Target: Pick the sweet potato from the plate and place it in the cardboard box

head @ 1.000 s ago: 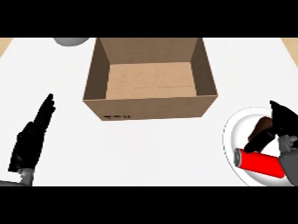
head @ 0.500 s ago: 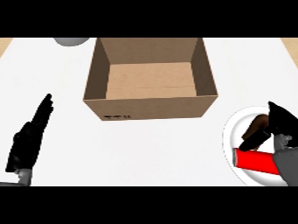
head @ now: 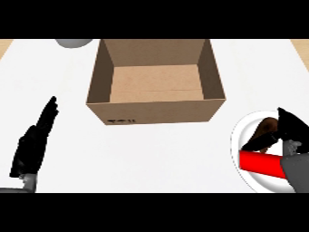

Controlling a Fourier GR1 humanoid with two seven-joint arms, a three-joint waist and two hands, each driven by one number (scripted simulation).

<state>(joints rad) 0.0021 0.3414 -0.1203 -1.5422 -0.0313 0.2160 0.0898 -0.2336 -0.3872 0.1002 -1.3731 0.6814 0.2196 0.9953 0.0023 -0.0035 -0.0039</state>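
Now the sweet potato (head: 266,127) lies on the plate (head: 245,129) at the bench's (head: 156,149) near right, not yet grasped, with the right hand still open over and beside it. It is dark brown, elongated and partly hidden. The left hand (head: 33,145) rests released, near left.

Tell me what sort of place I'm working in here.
Most likely a kitchen counter: a white worktop carrying an open cardboard box and a white plate with a sweet potato on it.
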